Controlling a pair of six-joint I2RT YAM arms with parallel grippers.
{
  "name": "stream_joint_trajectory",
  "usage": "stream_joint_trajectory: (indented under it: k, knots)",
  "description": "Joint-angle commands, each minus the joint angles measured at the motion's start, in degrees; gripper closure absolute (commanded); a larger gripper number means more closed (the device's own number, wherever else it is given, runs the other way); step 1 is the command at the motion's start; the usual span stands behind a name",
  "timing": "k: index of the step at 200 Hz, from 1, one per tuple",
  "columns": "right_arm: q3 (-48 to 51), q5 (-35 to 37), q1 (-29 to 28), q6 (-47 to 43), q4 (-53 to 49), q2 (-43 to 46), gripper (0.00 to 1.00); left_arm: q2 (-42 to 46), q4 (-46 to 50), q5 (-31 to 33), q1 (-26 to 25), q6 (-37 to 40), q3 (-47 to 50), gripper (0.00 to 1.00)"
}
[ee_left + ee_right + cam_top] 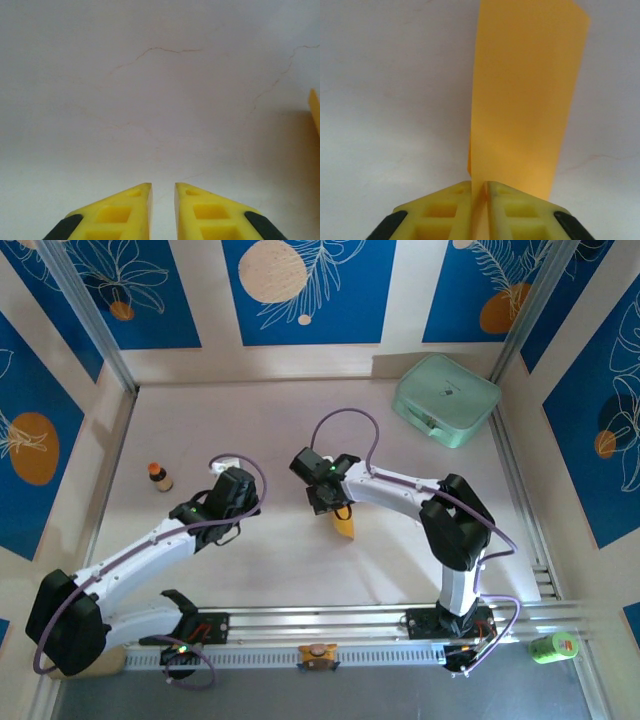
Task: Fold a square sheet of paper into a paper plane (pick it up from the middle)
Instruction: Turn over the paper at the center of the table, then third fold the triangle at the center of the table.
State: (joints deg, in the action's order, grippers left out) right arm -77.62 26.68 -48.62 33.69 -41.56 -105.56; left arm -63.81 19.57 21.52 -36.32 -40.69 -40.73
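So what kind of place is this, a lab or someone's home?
Most likely a robot test cell, not a home: two arms bolted to an aluminium rail at the near edge of the white table, metal frame posts, and blue leaf-print wall panels boxing it in.

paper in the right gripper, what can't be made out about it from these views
- Top view: most of the orange-yellow paper sits under the right gripper, so its outline and folds cannot be told.
- Right wrist view: its far end is cut off by the top frame edge, its near end hidden between the fingers.
- Left wrist view: a sliver at the right edge, the rest cut off by the frame.
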Motion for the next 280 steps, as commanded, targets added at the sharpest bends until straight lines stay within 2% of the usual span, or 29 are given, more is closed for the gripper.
stream_joint_trajectory:
  k: [1,28,53,60,79,97,131,175,235,280]
  knots:
    - [1.7,-14.4,2.7,0.1,6.4,2.2,0.73,0.8,1.0,-0.1,0.6,-0.9,0.5,0.80]
    - [9.6,-24.3,9.1,3.7,13.5,9.0,0.62,1.3,-3.1,-3.7,0.6,0.0,2.0,0.80]
    - [20.0,-34.0,16.6,7.1,22.8,15.8,0.61,0.2,-7.2,-7.9,0.7,0.9,2.4,0.80]
    - [22.9,-36.9,19.0,8.0,25.3,17.1,0.63,-0.6,-8.3,-9.5,0.7,1.1,2.2,0.80]
    - [29.0,-43.6,24.2,9.2,30.4,18.7,0.76,-4.4,-10.9,-15.3,0.6,1.7,0.8,0.80]
    - [33.4,-47.8,27.2,9.5,34.1,19.1,0.80,-8.8,-14.3,-21.5,0.5,1.4,-0.4,0.80]
    - [35.5,-50.8,28.2,9.1,36.3,16.5,0.87,-18.0,-20.2,-31.9,-0.1,-0.9,-2.8,0.80]
    - [34.8,-52.6,28.1,9.3,38.8,11.8,0.89,-26.7,-22.5,-40.1,-0.9,-3.3,-6.0,0.75]
    - [34.8,-52.9,28.8,8.8,39.5,5.0,0.89,-32.0,-26.0,-44.7,-1.0,-7.0,-6.5,0.70]
    - [36.9,-51.6,28.9,10.5,38.7,3.7,0.92,-34.4,-24.8,-45.9,-1.0,-7.2,-7.8,0.67]
